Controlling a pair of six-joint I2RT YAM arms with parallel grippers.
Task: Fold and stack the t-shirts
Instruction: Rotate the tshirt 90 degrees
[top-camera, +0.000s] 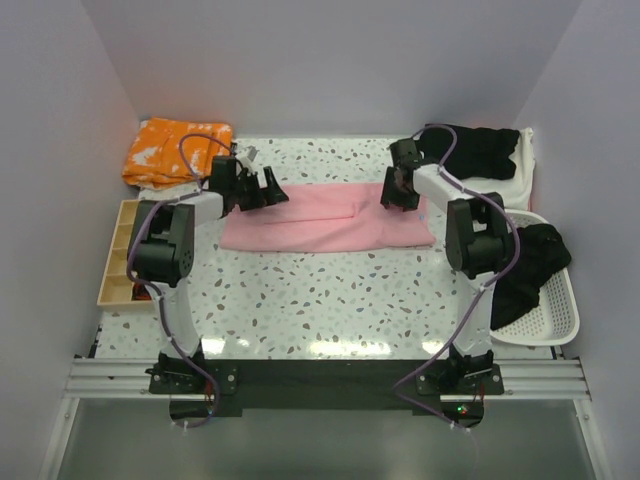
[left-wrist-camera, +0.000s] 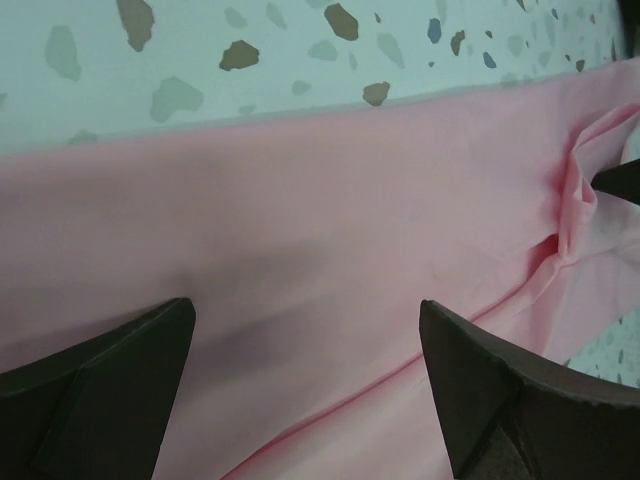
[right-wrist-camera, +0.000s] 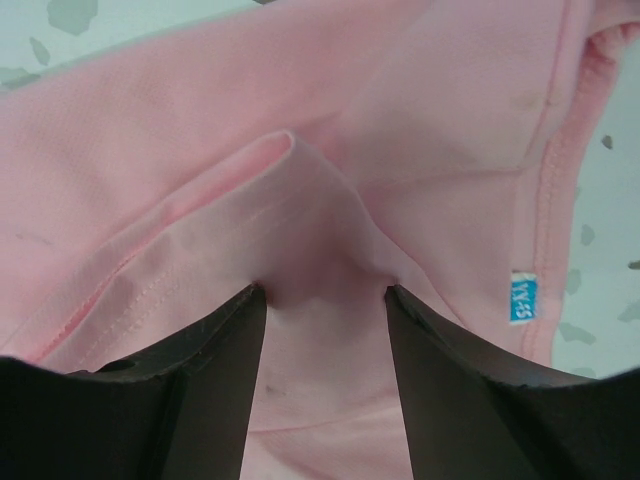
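Note:
The light pink t-shirt (top-camera: 320, 225) lies folded into a long band across the back of the table. My left gripper (top-camera: 262, 190) hovers over its left end, jaws wide open; in the left wrist view only smooth pink cloth (left-wrist-camera: 300, 230) shows under the gripper (left-wrist-camera: 307, 303). My right gripper (top-camera: 398, 190) is at the shirt's right end. In the right wrist view its jaws are part open over the pink fabric (right-wrist-camera: 300, 180), with nothing pinched between the fingertips. A black t-shirt (top-camera: 480, 150) lies on an off-white one (top-camera: 520, 180) at the back right.
An orange patterned cloth (top-camera: 175, 150) sits at the back left. A wooden compartment tray (top-camera: 120, 255) lies along the left edge. A white basket (top-camera: 545, 320) at the right holds a black garment (top-camera: 535, 260). A blue size tag (right-wrist-camera: 522, 298) shows on the shirt.

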